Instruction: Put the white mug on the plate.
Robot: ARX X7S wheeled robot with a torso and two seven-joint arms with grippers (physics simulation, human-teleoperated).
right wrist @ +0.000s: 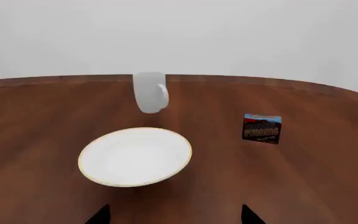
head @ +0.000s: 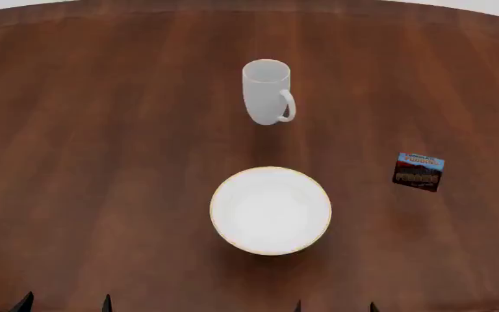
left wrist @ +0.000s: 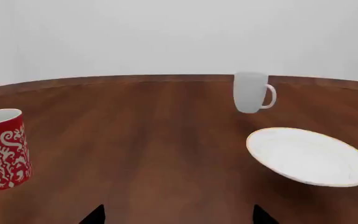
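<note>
Wooden table [head: 102, 130], white mug [head: 267, 91] upright beyond plate [head: 270, 210] (apart) — both grippers' tips low, spread.

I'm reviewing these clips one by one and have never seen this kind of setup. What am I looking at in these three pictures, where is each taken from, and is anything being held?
These are simulator renders of a two-armed wheeled robot at a brown wooden table. One picture looks down from its head; the other two come from cameras near each hand. Only dark fingertips show at the lower edges: the left hand and the right hand. Both look open and hold nothing. On the table stand the white mug, upright, with its handle toward the robot's right, and nearer the robot the plate, which is bare. The two are apart. A small dark box sits to the right, and a red patterned mug far to the left.
</note>
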